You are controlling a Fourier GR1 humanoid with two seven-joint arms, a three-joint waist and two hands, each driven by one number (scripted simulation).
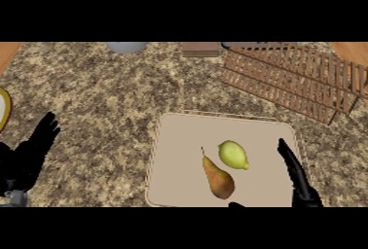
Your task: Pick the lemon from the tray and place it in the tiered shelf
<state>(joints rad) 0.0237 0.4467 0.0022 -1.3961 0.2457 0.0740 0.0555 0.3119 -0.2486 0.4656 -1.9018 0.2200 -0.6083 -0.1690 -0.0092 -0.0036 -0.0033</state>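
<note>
Lemon point(233, 154) is sitting on the beige tray point(179, 141), right of centre, nothing gripping it. A pear point(218, 177) is lying just beside it to the lower left, stem pointing up toward the far edge; the two look like they're nearly touching, can't tell if they actually are. Right hand point(295, 176) is hovering over the tray's right side, fingers straight and together, pointing away from the robot, apart from the lemon and holding nothing. Left hand point(30, 153) is showing at the left edge over the speckled granite surface point(108, 97), fingers straight and up, resting, well apart from the tray. Tiered shelf point(302, 78), wooden slats, is standing at the upper right of the surface, beyond the tray's far right corner and not touching it. A grey round object point(126, 46) and a small brown block point(200, 49) are sitting along the far edge. A yellow-rimmed item point(4, 108) is poking in at the far left, mostly cut off, can't tell what it is.
</note>
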